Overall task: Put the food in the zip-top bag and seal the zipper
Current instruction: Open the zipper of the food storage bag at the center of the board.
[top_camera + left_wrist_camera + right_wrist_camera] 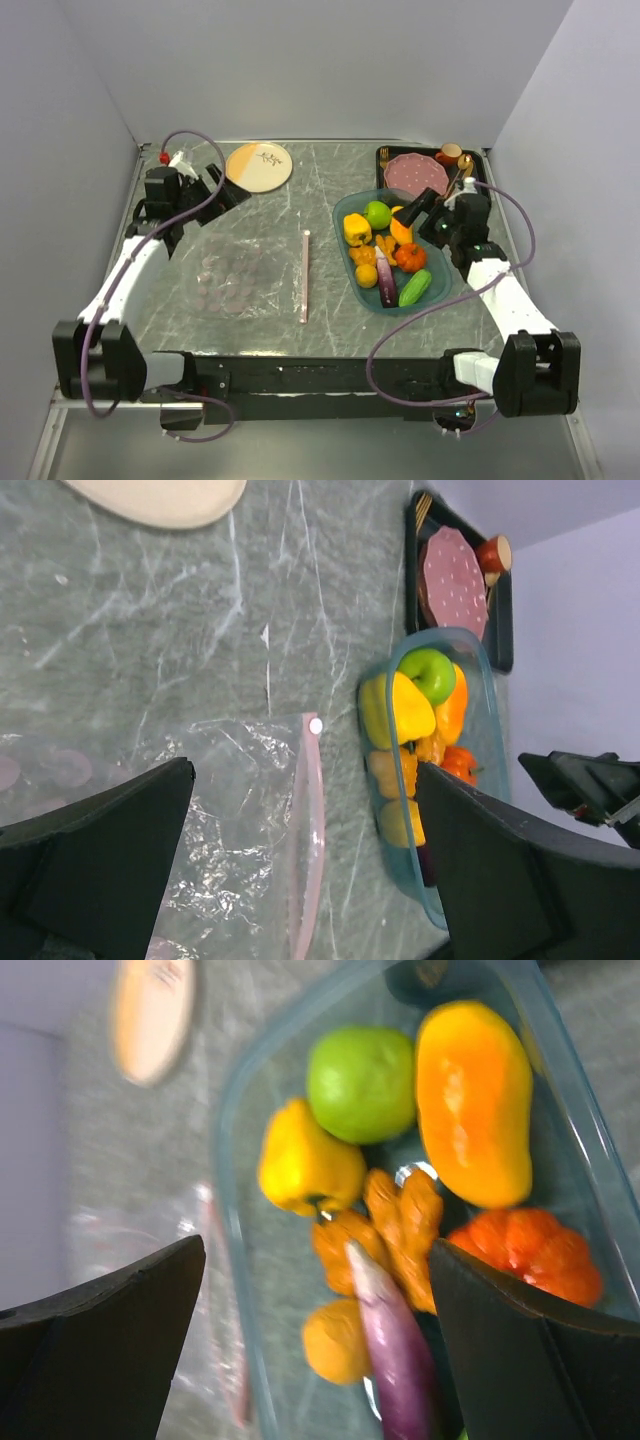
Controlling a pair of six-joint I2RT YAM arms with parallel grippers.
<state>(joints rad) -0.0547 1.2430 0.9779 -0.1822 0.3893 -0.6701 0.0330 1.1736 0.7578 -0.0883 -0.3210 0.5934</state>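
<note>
The food lies in a teal oval tray (pixel 343 214) at the right: a yellow pepper (pixel 357 229), a green apple (pixel 377 214), a red-orange tomato (pixel 410 257), a purple eggplant (pixel 386 283) and a green cucumber (pixel 415 288). My right gripper (pixel 428 215) hangs open over the tray's far right side; in its wrist view the eggplant (pixel 395 1350) lies below the open gripper (pixel 318 1260). The clear zip-top bag (pixel 245 280) lies flat at centre left, its pink zipper (pixel 304 275) on the right edge. Behind the bag, my left gripper (pixel 222 190) is open and empty, looking down on the zipper (pixel 310 820).
A cream plate (pixel 259 166) sits at the back centre-left. A black tray (pixel 478 160) with a pink plate (pixel 416 172) and a small cup (pixel 450 153) stands at the back right. Grey walls close in the table on both sides and the back.
</note>
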